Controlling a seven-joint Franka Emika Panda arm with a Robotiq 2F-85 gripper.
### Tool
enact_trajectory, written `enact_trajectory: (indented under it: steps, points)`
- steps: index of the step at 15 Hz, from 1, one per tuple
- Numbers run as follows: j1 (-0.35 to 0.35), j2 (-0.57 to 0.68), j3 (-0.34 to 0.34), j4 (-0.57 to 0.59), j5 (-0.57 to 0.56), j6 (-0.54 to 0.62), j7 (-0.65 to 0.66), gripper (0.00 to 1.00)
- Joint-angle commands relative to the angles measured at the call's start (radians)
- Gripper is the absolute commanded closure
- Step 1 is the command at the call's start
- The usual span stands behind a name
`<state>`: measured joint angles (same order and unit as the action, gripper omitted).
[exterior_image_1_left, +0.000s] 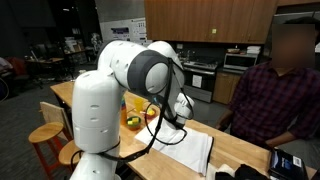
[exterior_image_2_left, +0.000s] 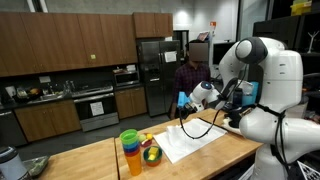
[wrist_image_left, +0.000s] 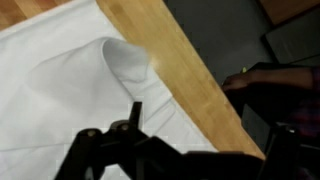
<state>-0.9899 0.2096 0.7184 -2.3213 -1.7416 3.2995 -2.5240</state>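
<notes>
My claw (exterior_image_2_left: 186, 99) hangs spread wide and empty above the white cloth (wrist_image_left: 60, 90). The cloth lies rumpled, one fold raised, on the table (wrist_image_left: 170, 60), filling the left of the wrist view. Stacked cups (exterior_image_2_left: 130, 150) and a fruit bowl (exterior_image_2_left: 151, 155) stand beside it, lower centre. A person (exterior_image_1_left: 283, 88) sits close at the right.

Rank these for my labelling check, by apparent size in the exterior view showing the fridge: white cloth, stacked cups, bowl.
Largest: white cloth
Then: stacked cups
Smallest: bowl, right beside the cups, so camera distance hardly affects that pair.
</notes>
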Motion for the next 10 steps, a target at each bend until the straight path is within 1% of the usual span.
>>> enact_trajectory:
  steps: [1, 4, 5, 6, 8, 10]
  points:
    - [0.007, 0.012, -0.007, -0.013, 0.001, -0.009, -0.004, 0.00]
    - [0.006, 0.020, -0.005, 0.000, 0.001, -0.007, -0.005, 0.00]
    - [0.013, 0.024, -0.003, 0.000, 0.000, -0.026, -0.009, 0.00]
    - [0.023, 0.061, -0.016, -0.009, 0.006, -0.010, -0.032, 0.00]
    - [0.050, 0.176, -0.041, -0.009, 0.015, 0.028, -0.079, 0.00]
    - [0.093, 0.278, -0.080, 0.004, 0.018, 0.025, -0.111, 0.00]
